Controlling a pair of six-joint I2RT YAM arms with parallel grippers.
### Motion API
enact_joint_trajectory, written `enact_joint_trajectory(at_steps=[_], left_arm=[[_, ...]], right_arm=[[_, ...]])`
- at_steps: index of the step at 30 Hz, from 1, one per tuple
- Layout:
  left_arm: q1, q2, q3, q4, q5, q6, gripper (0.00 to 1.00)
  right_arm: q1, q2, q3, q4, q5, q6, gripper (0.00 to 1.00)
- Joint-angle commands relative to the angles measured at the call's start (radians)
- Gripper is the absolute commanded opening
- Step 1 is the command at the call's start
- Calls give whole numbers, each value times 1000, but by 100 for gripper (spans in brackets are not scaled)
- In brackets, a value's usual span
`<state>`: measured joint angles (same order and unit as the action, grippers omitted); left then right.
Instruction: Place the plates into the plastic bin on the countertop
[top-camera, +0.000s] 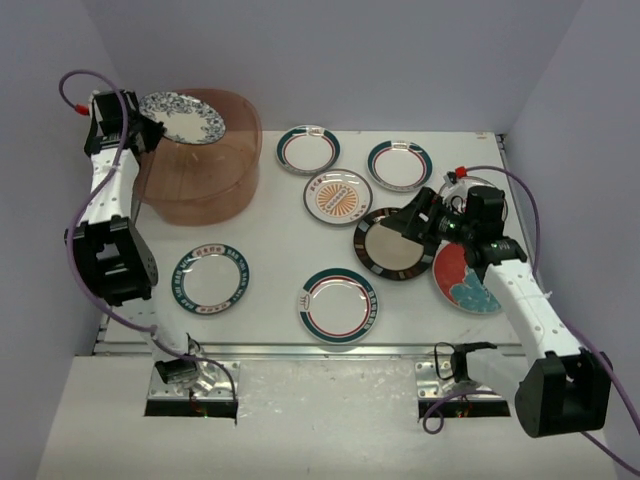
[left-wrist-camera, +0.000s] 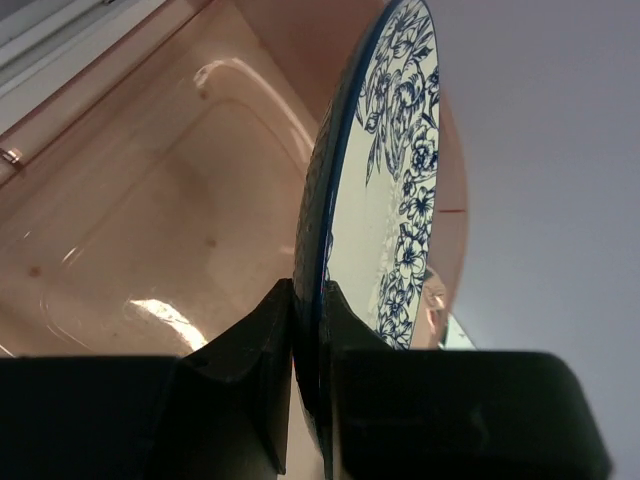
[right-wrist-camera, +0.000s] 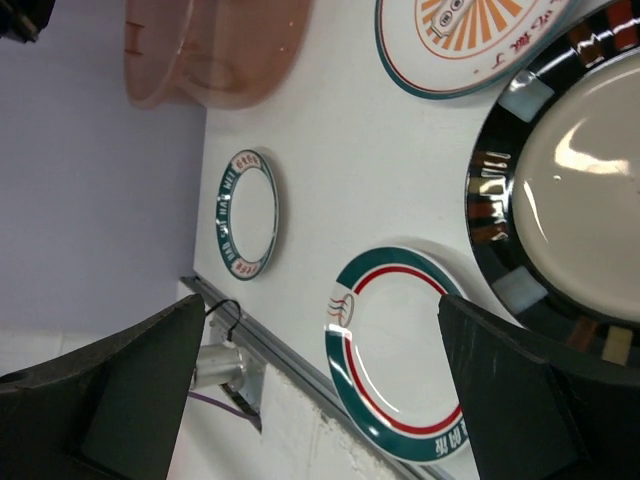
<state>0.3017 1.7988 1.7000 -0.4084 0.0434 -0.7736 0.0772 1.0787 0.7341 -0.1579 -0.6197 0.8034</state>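
The white bench carries nearly everything. At its far left corner stands the plastic bin, translucent pinkish-brown with tall walls. From the left wrist view, the part of its floor that shows looks bare.

The other plates lie flat on the bench, to the right of the bin and in front of it:
- the black-gold plate, which looks the widest
- the orange sunburst plate
- three green-and-red rimmed plates
- a red-character plate
- a teal-red plate, partly under the right arm

One blue floral plate is off the bench, held over the bin's far left rim with its patterned face showing from above.

The left pincer is clamped on that plate's rim, one finger on each face. The right pincer stands wide apart, holding nothing, high above the far right rim of the black-gold plate.

The plates look stiff, thin and glossy, so they are probably light but slippery. Whether they are ceramic, and so breakable, cannot be told.

On a plate lying flat, the only purchase is the upturned rim. One finger would go under the lip and the other on top, biting well in, because a shallow pinch on a smooth edge would likely let the plate swing or slide out.

The blue floral plate looks best lowered close to the bin's floor before it is let go, rather than dropped from rim height.
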Motion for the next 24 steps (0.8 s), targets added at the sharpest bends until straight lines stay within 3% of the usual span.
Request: enact_joint_trajectory(at_steps=[1, 8, 10, 12, 13, 18, 20, 24], left_arm=[[-3, 91, 134, 58, 54, -13, 0], [-43, 309, 271, -7, 69, -16, 0], [-56, 339, 280, -23, 40, -12, 4], [-61, 367, 287, -29, 28, -13, 33], [-61, 384, 298, -40, 28, -11, 43], [-73, 436, 399, -143, -9, 39, 80], [-111, 437, 476, -229, -106, 98, 100], [-154, 376, 462, -277, -178, 114, 100]], right_arm=[[-8, -63, 8, -103, 67, -100, 99], [-8, -101, 19, -166, 115, -134, 99], [-8, -92, 19, -183, 132, -154, 99], [-8, -75, 21, -201, 133, -167, 99], [-8, -65, 20, -204, 129, -173, 99], [-8, -43, 10, -213, 147, -179, 99], [-8, -36, 18, -230, 177, -187, 99], [-8, -12, 69, -283, 231, -207, 99]])
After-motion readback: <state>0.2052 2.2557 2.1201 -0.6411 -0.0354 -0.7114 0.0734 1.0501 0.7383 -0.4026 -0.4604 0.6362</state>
